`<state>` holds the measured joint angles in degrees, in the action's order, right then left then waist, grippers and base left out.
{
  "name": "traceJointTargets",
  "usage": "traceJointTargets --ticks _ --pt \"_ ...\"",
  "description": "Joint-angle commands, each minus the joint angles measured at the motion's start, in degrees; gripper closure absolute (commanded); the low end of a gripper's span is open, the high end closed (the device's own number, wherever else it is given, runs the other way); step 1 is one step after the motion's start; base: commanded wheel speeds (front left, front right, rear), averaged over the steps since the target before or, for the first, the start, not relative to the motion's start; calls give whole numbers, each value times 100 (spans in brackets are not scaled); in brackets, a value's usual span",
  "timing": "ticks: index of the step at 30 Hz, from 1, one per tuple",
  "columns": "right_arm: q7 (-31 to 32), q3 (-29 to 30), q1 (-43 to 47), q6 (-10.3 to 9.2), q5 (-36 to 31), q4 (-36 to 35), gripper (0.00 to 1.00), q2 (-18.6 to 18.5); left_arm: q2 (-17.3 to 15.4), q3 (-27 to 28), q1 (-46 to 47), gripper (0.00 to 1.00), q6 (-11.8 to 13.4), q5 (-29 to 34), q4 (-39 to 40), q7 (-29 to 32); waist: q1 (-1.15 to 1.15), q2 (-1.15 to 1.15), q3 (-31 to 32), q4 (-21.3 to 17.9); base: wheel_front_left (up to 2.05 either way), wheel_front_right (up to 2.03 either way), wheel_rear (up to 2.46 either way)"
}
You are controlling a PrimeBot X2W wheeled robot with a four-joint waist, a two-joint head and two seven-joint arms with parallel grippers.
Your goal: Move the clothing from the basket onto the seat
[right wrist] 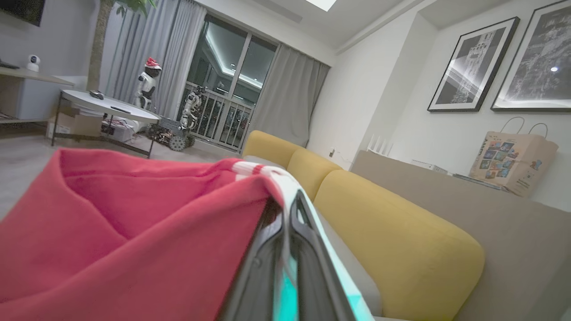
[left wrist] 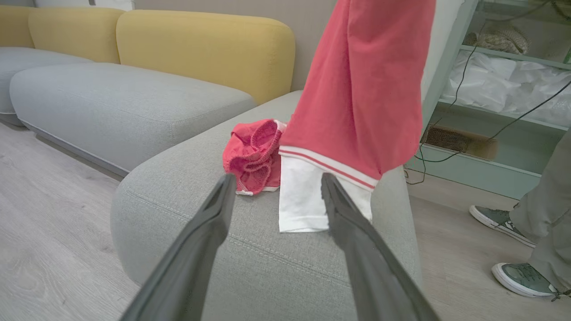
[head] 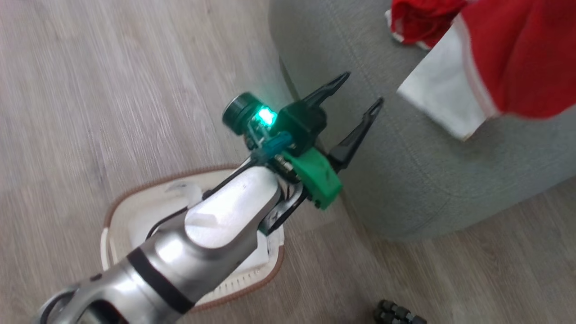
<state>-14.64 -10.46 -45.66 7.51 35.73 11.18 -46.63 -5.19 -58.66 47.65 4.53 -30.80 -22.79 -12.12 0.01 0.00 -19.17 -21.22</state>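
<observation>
Left wrist view shows the garment (left wrist: 361, 89) hanging over the seat (left wrist: 178, 191), white hem low against the cushion, beside a crumpled red piece (left wrist: 254, 154) lying there. My right gripper (right wrist: 287, 200) is clamped on its striped edge, so I judge the step is the laying-down: lower until the cloth pools well in from the seat's edge, then let go. My left gripper (head: 362, 92) stands wide and empty between basket (head: 135, 189) and seat. It must not snag the cloth.
</observation>
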Motion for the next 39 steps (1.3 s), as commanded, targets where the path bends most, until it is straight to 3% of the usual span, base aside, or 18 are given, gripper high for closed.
traceJointTargets --ticks 1,6,11,20,25,30,39 --pt "-36 85 -181 -2 67 -20 100 -354 53 119 327 0 -23 70 119 -26 -1 0 -287 114 0 0 0" --pt "-36 128 -761 -2 273 588 100 -880 174 -47 597 0 -57 125 -22 -61 -1 0 -726 277 0 0 0" --pt "-36 354 -1166 -2 333 1335 100 -1182 221 -222 850 0 -39 119 -127 -81 -1 0 -1144 464 0 0 0" --pt "-36 404 -1588 -2 -138 2333 100 -873 230 -639 1274 0 175 -86 -20 -40 -1 0 -1854 727 0 0 0" --pt "-36 -225 -1810 -2 -155 2959 100 -652 230 -860 1428 0 289 -258 11 -102 -1 0 -1990 875 0 0 0" --pt "245 -1237 -2006 -2 185 3717 100 -678 231 -992 1511 0 417 -443 51 -190 -1 0 -1995 1042 0 0 0" --pt "1192 -2650 -1949 -2 1327 3918 100 -819 231 -1134 1520 0 546 -670 -4 -268 -1 0 -1888 1122 0 0 0"
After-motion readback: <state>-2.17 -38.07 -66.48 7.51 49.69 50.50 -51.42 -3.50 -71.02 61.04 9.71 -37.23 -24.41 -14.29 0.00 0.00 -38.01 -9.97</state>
